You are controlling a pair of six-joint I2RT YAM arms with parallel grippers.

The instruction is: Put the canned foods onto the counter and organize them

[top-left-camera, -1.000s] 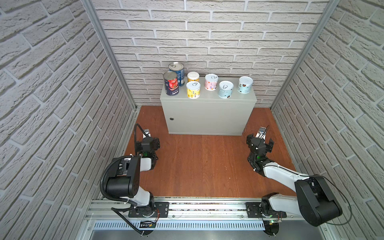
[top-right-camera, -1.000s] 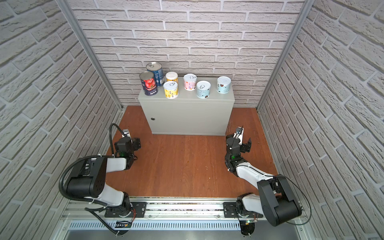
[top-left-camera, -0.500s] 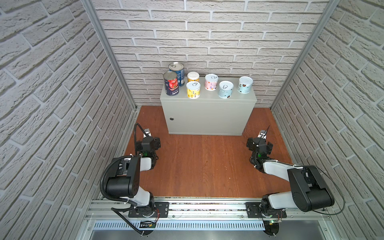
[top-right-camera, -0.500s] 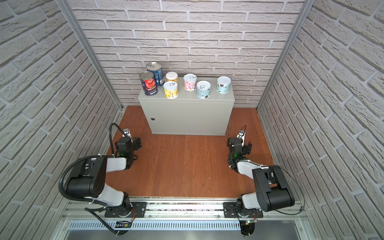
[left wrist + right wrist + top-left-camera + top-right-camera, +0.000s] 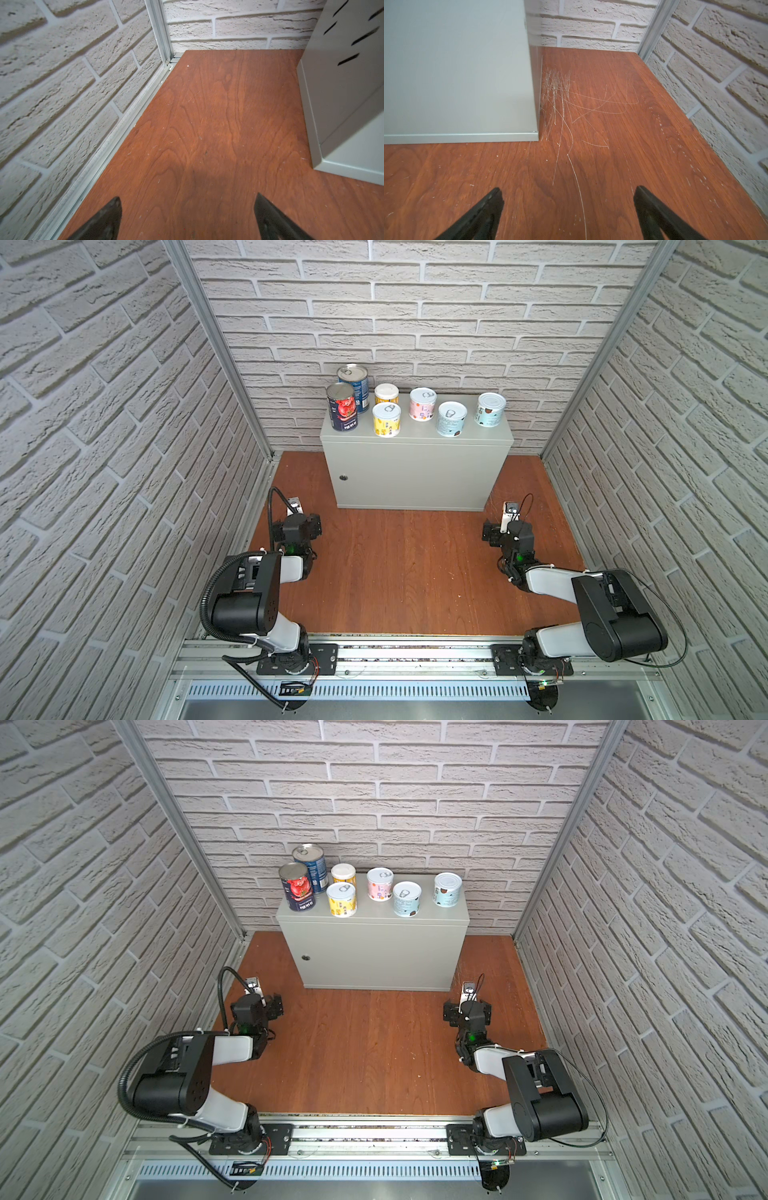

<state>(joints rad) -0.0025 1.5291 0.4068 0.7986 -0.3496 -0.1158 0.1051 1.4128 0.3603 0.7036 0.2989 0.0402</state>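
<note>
All the canned foods stand upright on top of the light-grey counter (image 5: 415, 472). From the left there is a dark tomato can (image 5: 343, 408) with a blue can (image 5: 354, 385) behind it. Then come two yellow cans (image 5: 386, 419), a pink one (image 5: 423, 404) and two pale blue ones (image 5: 451, 418). My left gripper (image 5: 188, 200) hovers low over the wooden floor near the counter's left front corner, open and empty. The right gripper (image 5: 566, 192) is low by the counter's right front corner (image 5: 536, 133), also open and empty.
Brick-pattern walls close in on three sides, with aluminium posts (image 5: 216, 348) in the back corners. The reddish-brown floor (image 5: 407, 572) stretches between the two folded arms. A metal rail (image 5: 395, 655) carrying both arm bases runs along the front edge.
My right arm has folded back toward its base and its gripper has dropped lower over the floor. The left arm and the cans have not moved.
</note>
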